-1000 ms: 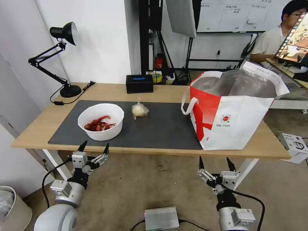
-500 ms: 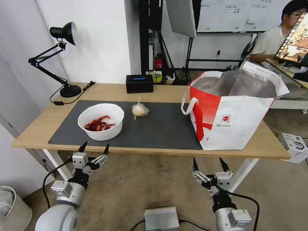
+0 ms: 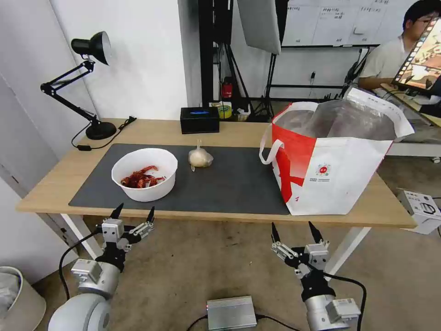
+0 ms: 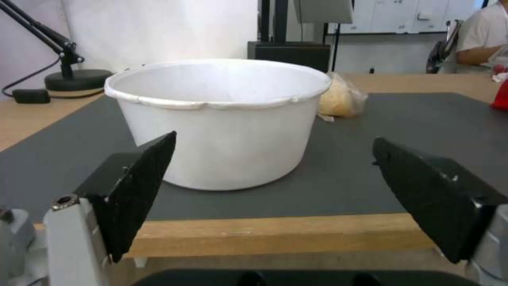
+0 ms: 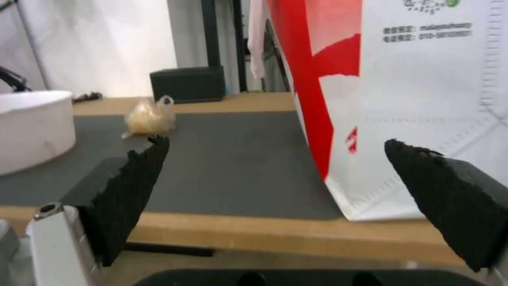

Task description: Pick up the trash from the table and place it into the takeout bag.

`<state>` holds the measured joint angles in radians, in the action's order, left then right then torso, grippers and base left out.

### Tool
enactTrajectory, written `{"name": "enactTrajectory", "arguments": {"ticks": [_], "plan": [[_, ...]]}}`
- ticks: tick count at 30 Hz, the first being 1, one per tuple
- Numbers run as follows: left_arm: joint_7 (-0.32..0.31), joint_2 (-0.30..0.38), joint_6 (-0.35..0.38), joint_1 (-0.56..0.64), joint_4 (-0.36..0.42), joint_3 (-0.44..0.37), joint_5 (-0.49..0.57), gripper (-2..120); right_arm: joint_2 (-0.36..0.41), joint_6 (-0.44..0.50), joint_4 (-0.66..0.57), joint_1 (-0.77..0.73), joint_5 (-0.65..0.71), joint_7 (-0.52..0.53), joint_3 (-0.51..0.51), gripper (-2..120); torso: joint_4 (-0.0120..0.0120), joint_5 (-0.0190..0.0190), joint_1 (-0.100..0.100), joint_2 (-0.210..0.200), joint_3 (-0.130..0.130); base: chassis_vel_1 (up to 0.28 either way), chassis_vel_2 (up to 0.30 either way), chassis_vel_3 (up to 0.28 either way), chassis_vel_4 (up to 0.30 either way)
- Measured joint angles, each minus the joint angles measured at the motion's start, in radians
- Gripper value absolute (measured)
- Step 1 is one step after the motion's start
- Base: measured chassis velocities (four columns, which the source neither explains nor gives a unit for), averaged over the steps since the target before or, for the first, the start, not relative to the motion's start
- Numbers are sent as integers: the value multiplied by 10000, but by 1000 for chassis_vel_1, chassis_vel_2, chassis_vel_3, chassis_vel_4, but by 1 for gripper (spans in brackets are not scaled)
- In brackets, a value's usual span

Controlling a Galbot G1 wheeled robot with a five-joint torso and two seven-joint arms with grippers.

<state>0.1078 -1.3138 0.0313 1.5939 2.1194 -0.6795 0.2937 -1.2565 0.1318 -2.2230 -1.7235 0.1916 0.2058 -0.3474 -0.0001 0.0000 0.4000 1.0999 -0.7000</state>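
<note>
One white bowl (image 3: 144, 174) of red crayfish shells sits left of centre in the head view. One knotted clear bag (image 3: 200, 157) lies mid-frame. One takeout bag (image 3: 333, 163) stands at right. One black box (image 3: 199, 119) and one desk lamp (image 3: 87, 82) sit toward the upper left. Two grippers (image 3: 132, 213) (image 3: 294, 232) hang at the bottom.

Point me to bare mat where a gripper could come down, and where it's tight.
Widest free patch: the mat between the knotted bag and the takeout bag. A narrower strip runs along the mat's front edge. Tightest: the gap between the white bowl and the knotted bag.
</note>
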Motion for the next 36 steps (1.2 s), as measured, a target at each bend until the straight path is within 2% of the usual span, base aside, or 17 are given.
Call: {"name": "enactTrajectory", "arguments": {"ticks": [6, 9, 21, 36], "plan": [[-4, -132, -13, 51, 95, 19, -35, 100, 542, 72, 497, 1048, 820, -260, 357, 100, -2, 1, 0, 0, 0, 0, 0, 0, 0], [-2, -224, -92, 241, 193, -78, -71, 100, 902, 259, 1154, 2306, 1376, -418, 958, 100, 1, 1, 0, 0, -1, 0, 0, 0, 0], [48, -392, -286, 596, 309, -378, -97, 100, 1429, 405, 3160, 5620, 2356, -558, 2538, 100, 1, 1, 1, -1, -2, 0, 0, 0, 0], [82, -396, -377, 524, 160, -451, -81, 100, 1099, 121, 5586, 9003, 2794, -492, 4528, 100, 0, 0, 1, 0, -1, 0, 0, 0, 0]]}}
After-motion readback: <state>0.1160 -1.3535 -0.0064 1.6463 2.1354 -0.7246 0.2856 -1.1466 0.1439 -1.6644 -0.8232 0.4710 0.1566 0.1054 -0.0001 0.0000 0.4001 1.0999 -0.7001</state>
